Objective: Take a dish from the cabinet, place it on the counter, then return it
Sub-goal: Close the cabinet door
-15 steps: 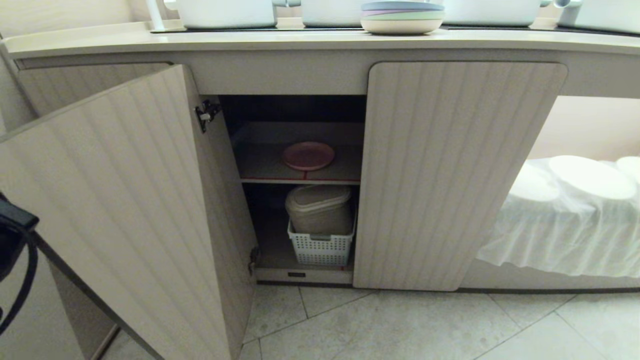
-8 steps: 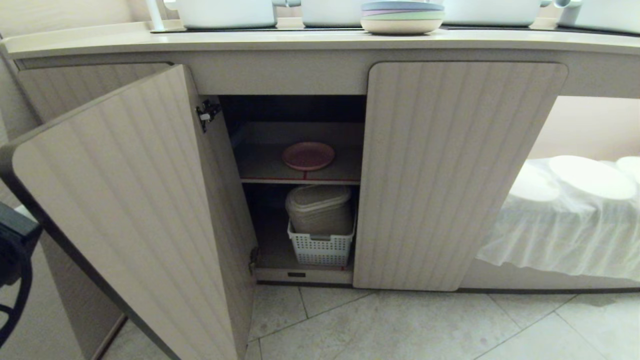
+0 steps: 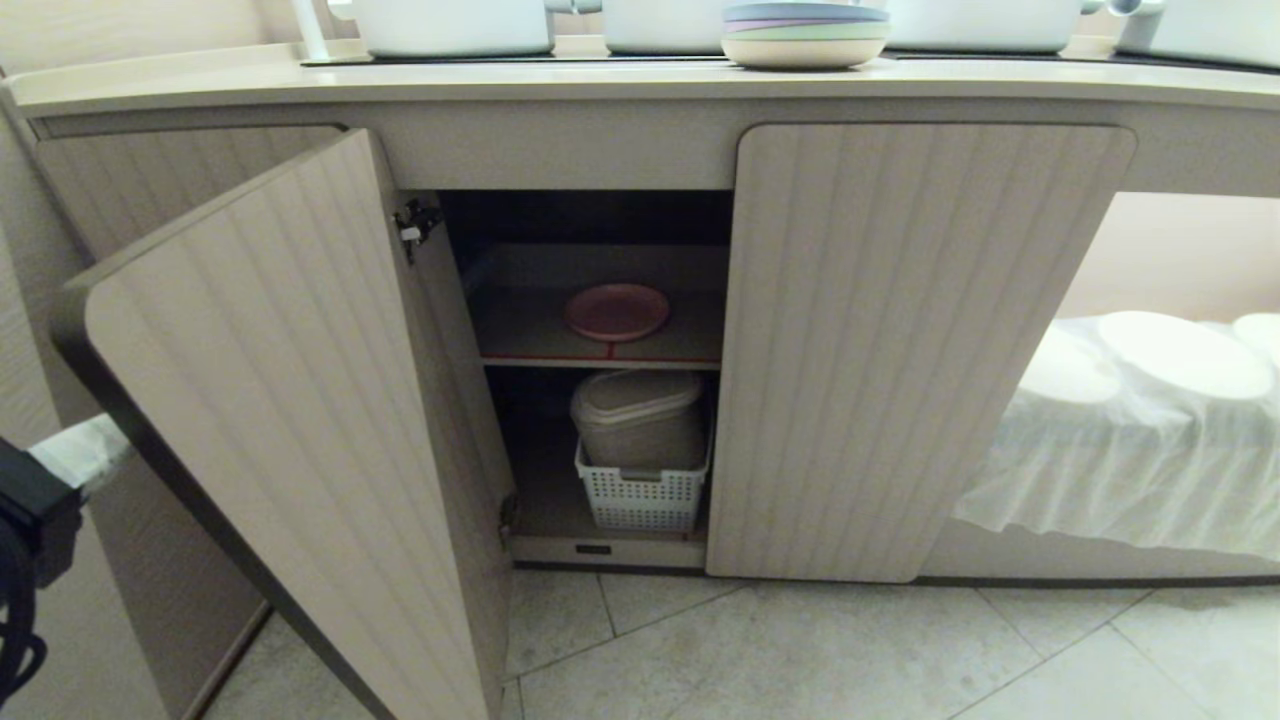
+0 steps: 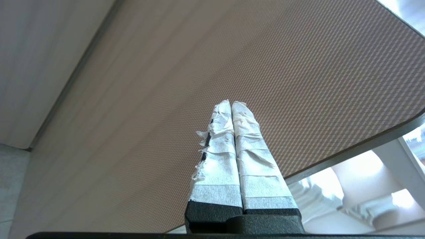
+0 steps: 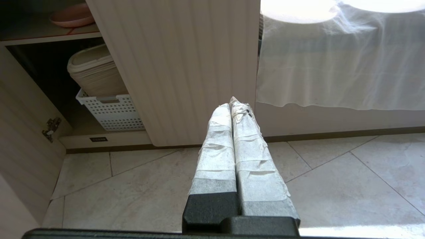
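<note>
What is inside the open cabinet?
On the cabinet's red-edged upper shelf lies the pink dish. Below, a white perforated basket holds a beige lidded bin. The shut right door covers the rest.

The open cabinet door [image 3: 290, 400] has a matt, pale wood-grain face with vertical flutes; its outer side [image 4: 199, 83] shows a fine woven-looking texture with a dark edge band. The dish [image 3: 616, 311] is matt pink plastic. Below it, a white perforated plastic basket [image 3: 642, 497] holds a beige, ribbed plastic bin [image 3: 638, 418]. The desk [image 3: 640, 82] is smooth and cream. Floor tiles [image 3: 800, 650] look faintly glossy, stone-like. A thin white cloth [image 3: 1130, 470] hangs crinkled. Frayed white tape wraps the left hand [image 4: 231, 103] and the right hand [image 5: 230, 103].
</note>
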Robot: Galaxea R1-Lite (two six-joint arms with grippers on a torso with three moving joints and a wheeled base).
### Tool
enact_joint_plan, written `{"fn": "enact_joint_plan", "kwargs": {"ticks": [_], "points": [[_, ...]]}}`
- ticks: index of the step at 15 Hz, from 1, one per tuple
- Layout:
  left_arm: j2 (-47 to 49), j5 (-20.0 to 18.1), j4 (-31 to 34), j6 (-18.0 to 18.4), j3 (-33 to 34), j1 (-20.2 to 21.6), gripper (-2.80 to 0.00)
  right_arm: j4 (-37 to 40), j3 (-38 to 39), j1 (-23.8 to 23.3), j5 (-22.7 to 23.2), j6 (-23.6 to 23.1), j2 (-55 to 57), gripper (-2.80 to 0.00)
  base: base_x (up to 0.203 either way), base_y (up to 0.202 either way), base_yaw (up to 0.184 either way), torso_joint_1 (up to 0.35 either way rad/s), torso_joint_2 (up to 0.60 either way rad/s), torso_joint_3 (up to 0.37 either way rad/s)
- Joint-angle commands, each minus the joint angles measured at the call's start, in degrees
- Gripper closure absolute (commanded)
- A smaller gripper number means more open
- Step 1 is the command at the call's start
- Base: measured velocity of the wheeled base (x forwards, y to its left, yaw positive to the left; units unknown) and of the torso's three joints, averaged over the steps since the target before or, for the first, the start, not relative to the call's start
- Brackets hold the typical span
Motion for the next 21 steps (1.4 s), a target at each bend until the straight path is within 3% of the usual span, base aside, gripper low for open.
{"fn": "enact_joint_plan", "kwargs": {"ticks": [1, 11, 21], "points": [[1.6, -0.3, -0.7, -0.1, -0.2, -0.8, 0.00, 0.0, 0.0, 0.0, 0.0, 0.0, 0.0, 0.00, 0.000, 0.000, 0.000, 0.000, 0.00, 0.000], [9.1, -0.1, -1.8, 0.7, -4.6, -10.8, 0.00, 0.0, 0.0, 0.0, 0.0, 0.0, 0.0, 0.00, 0.000, 0.000, 0.000, 0.000, 0.00, 0.000], [26.7, 0.3, -11.1, 2.5, -12.3, -15.8, 0.00, 0.0, 0.0, 0.0, 0.0, 0.0, 0.0, 0.00, 0.000, 0.000, 0.000, 0.000, 0.00, 0.000]]}}
